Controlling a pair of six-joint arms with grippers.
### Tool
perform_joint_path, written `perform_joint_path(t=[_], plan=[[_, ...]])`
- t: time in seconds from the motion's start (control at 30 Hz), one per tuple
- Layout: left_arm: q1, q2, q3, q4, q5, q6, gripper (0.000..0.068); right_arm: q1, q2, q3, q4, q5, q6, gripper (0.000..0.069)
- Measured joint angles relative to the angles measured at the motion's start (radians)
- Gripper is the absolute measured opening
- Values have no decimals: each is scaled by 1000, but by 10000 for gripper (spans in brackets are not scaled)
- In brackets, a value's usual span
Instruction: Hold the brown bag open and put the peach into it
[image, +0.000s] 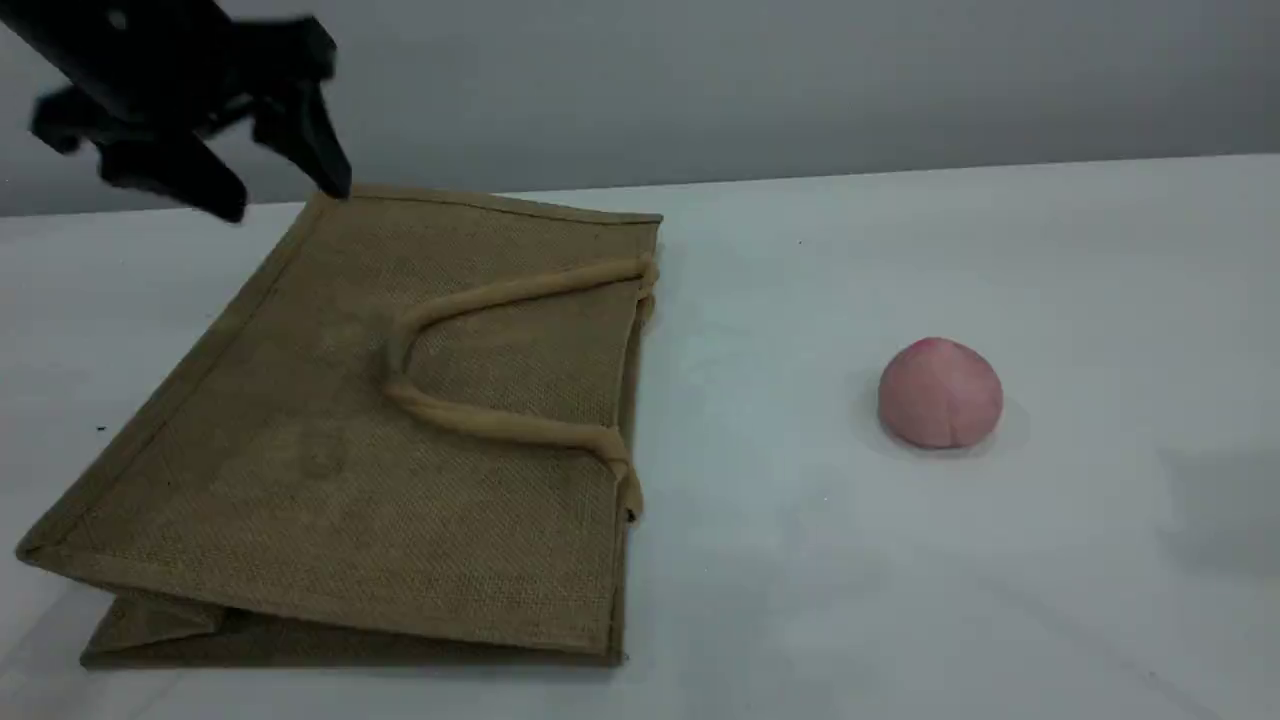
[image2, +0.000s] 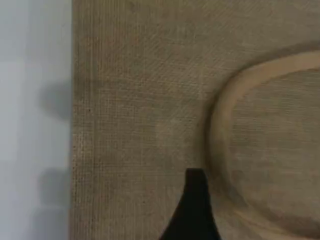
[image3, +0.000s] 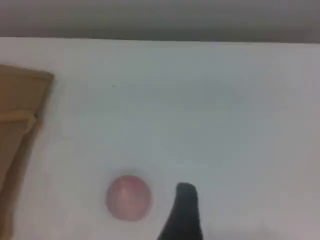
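Observation:
The brown bag (image: 400, 440) lies flat on its side at the left of the white table, its mouth facing right. Its beige loop handle (image: 500, 425) rests on the top face. My left gripper (image: 285, 195) hangs open above the bag's far left corner, holding nothing. In the left wrist view one fingertip (image2: 192, 205) hovers over the bag's weave (image2: 135, 125), beside the handle (image2: 220, 115). The peach (image: 940, 392) sits alone on the table to the right of the bag. In the right wrist view a fingertip (image3: 184, 210) stands just right of the peach (image3: 128, 197), apart from it, with nothing in its grip.
The white table (image: 800, 560) ends at a far edge against a grey wall (image: 800, 80). A strip of the bag's mouth edge (image3: 20, 110) shows at the left of the right wrist view. A faint shadow (image: 1230, 500) lies on the table at the right.

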Motion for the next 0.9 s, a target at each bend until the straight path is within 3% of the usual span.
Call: perform_joint_path(t=[0.33,0.63,0.9], plan=[[-21,176,-30,-59,-49,2,547,0,0,0,0,-17,0,563],[-52,257,-38,-160,-94,87,547,0,0,0,0,-16,-2,563],[-59,282,-41,-184,-104,104,547,0,0,0,0,-15,0,563]])
